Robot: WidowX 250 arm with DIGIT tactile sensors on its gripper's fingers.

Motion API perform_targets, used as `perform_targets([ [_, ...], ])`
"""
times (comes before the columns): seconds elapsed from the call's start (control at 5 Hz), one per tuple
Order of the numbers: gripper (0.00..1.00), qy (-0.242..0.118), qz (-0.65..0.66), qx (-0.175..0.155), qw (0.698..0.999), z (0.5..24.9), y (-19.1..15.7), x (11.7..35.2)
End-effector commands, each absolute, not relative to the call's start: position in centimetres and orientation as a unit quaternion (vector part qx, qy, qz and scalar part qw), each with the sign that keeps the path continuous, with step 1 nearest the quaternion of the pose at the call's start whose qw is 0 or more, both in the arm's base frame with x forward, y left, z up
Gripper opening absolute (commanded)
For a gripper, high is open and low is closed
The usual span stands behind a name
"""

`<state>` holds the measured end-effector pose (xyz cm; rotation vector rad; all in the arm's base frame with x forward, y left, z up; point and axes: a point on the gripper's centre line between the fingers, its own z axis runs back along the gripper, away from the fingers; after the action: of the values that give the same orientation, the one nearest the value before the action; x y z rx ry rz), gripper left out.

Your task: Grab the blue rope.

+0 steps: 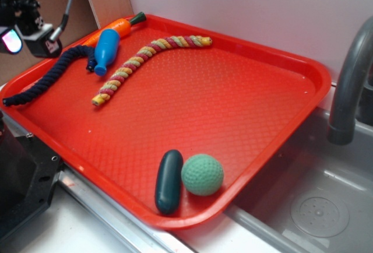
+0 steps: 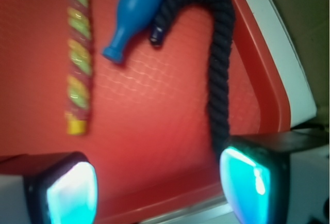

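The blue rope (image 1: 49, 78) is a dark navy twisted cord lying along the left edge of the red tray (image 1: 233, 95). In the wrist view the blue rope (image 2: 219, 79) curves round in a hook and runs down until it disappears behind my right finger. My gripper (image 1: 28, 43) hovers above the tray's left edge, over the rope. It is open (image 2: 160, 190), its teal-lit pads (image 2: 72, 193) wide apart, with only bare tray between them.
A light blue bowling pin (image 1: 106, 50) and an orange carrot (image 1: 119, 27) lie beside the rope's far end. A striped braided rope (image 1: 145, 60) crosses the tray. A dark green oblong (image 1: 169, 180) and a green ball (image 1: 202, 174) sit near the front. A sink and faucet (image 1: 349, 90) stand to the right.
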<state>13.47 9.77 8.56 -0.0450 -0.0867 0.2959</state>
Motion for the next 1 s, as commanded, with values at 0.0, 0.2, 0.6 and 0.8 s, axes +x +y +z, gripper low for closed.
perform_targets([
  [0.0,1.00,-0.036,0.096,-0.018,0.995,6.2,11.9,13.5],
  [0.2,1.00,-0.014,0.071,-0.008,0.997,4.7,12.8,13.2],
  [0.6,1.00,-0.001,0.051,-0.006,0.999,2.1,12.9,13.5],
  [0.8,1.00,-0.001,0.037,-0.014,0.999,1.1,12.0,14.0],
])
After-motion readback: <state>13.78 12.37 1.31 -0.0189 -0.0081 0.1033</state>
